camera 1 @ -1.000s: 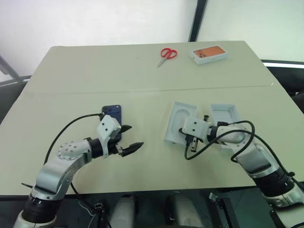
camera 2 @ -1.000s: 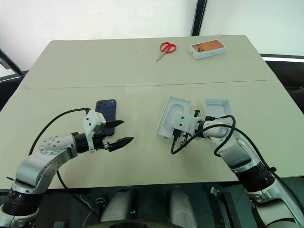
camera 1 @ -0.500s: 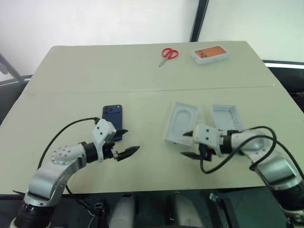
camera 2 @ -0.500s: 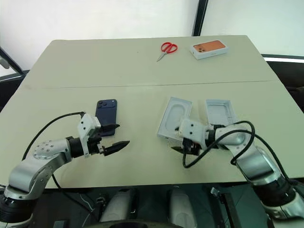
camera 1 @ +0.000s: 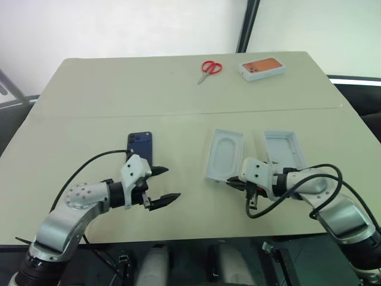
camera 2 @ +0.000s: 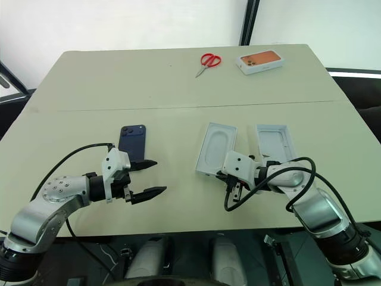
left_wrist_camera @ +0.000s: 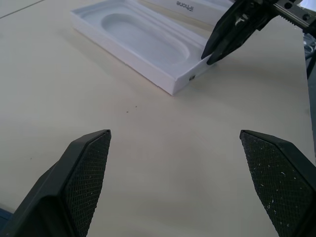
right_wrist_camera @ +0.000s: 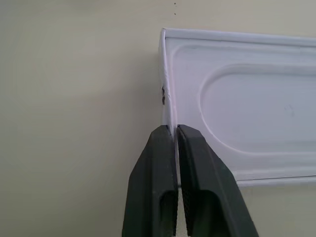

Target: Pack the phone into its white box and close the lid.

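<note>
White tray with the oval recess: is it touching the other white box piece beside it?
Apart. The left eye view shows a strip of bare table between the recessed tray and the white box piece.

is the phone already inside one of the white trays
No, the phone lies bare on the table, well apart from the two white trays.

The one legible word is "iPhone" (left_wrist_camera: 186, 6), printed in grey on the side wall of a white box part (left_wrist_camera: 217, 15) lying just behind the white insert tray (left_wrist_camera: 138, 44) with the rounded recess. It reads upside down in the left wrist view.
</note>
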You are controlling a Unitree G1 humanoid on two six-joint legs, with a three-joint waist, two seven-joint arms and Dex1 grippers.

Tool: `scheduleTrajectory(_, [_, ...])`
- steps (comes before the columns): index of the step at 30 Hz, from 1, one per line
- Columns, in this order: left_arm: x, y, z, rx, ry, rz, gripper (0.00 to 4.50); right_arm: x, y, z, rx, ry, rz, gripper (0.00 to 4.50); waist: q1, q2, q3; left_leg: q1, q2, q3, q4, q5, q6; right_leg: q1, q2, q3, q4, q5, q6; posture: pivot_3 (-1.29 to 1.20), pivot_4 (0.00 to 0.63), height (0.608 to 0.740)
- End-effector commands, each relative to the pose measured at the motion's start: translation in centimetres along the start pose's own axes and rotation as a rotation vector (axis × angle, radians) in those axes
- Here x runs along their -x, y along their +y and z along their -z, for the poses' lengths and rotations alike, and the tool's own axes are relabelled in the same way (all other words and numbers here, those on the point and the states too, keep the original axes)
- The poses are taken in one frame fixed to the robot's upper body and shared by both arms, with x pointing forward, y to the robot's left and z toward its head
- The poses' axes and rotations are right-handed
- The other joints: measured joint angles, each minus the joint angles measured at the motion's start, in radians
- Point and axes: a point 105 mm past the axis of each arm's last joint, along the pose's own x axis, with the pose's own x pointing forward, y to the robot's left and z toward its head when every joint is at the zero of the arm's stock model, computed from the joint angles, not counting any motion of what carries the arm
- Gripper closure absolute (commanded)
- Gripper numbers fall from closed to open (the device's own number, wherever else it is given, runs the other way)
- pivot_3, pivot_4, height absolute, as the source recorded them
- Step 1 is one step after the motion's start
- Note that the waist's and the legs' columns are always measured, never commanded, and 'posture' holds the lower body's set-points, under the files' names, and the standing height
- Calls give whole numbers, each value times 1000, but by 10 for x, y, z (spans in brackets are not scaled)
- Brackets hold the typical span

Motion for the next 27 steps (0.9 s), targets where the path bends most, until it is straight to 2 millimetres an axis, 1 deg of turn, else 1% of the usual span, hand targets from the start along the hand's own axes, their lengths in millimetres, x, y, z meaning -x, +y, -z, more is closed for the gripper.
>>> scheduleTrajectory(1, [3,-1,-5,-32,-12,-4,95,2,-4,-17,98,-53,11,4461,-1,0,0,0,0,0,0,0,0,0,0,0,0,0,0,0,150,697])
scheduleTrajectory(4, [5,4,-6,-10,-28,-36,95,0,-6,-20,254,-60,-17,4461,-1,0,0,0,0,0,0,0,0,0,0,0,0,0,0,0,150,697])
scheduleTrajectory(6, [6,6,-6,-6,-33,-43,95,-2,-6,-22,306,-81,-36,4461,-1,0,0,0,0,1,0,0,0,0,0,0,0,0,0,0,150,697])
scheduleTrajectory(9, [6,8,-6,-7,-31,-49,95,-6,-9,-20,381,-86,-55,4461,0,0,0,0,0,1,0,0,0,0,0,0,0,0,0,0,150,697])
scheduleTrajectory(13, [7,8,-5,-4,-31,-60,95,-8,-13,-16,443,-83,-84,4461,0,0,0,0,0,1,0,0,0,0,0,0,0,0,0,0,150,697])
scheduleTrajectory(17, [9,8,-4,3,-30,-73,95,-7,-14,-10,395,-66,-112,4461,0,0,0,0,0,1,0,0,0,0,0,0,0,0,0,0,150,697])
scheduleTrajectory(19, [10,9,-4,7,-35,-85,95,-4,-9,-13,322,-79,-154,3750,0,0,0,0,0,1,0,0,0,0,0,0,0,0,0,0,150,697])
scheduleTrajectory(20, [11,9,-5,9,-39,-90,95,-3,-7,-15,302,-88,-168,3509,0,0,0,0,0,1,0,0,0,0,0,0,0,0,0,0,150,697])
scheduleTrajectory(21, [12,11,-7,16,-53,-104,95,-1,-8,-21,284,-117,-152,3042,0,0,0,0,1,0,0,0,0,0,0,0,0,0,0,0,150,697])
scheduleTrajectory(23, [17,17,-13,31,-83,-141,95,3,-15,-33,258,-160,-111,1948,1,0,0,0,1,0,0,0,0,0,0,0,0,0,0,0,150,697])
scheduleTrajectory(24, [20,21,-15,39,-97,-162,95,5,-18,-39,244,-185,-93,1507,0,0,0,0,1,-1,0,0,0,0,0,0,0,0,0,0,150,697])
scheduleTrajectory(25, [23,25,-17,51,-110,-190,95,7,-21,-48,220,-219,-72,1507,-1,0,0,0,1,-1,0,0,0,0,0,0,0,0,0,0,150,697])
scheduleTrajectory(27, [34,38,-18,92,-134,-271,95,11,-29,-70,151,-313,-35,1507,-3,0,0,0,1,-1,0,0,0,0,0,0,0,0,0,0,150,697])
